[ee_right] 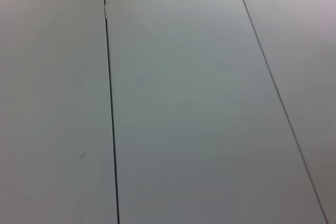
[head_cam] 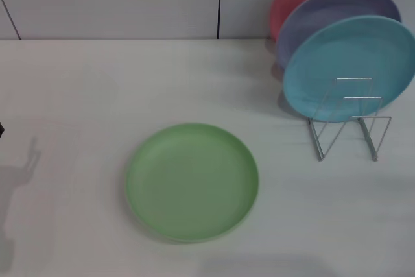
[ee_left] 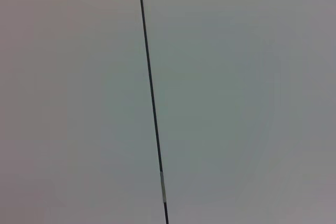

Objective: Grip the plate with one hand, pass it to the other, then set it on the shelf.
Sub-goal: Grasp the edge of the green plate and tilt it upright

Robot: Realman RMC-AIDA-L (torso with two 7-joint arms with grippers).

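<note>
green plate [head_cam: 192,183] flat on table [head_cam: 78,95] — untouched

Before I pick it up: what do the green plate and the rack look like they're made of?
The green plate looks like matte plastic: flat even colour, no glaze shine, a soft moulded shallow rim. It could be melamine; the look leaves that open. The rack looks like thin bare metal wire, silvery with bright glints along its bent loops. Neither gripper is in view.
</note>
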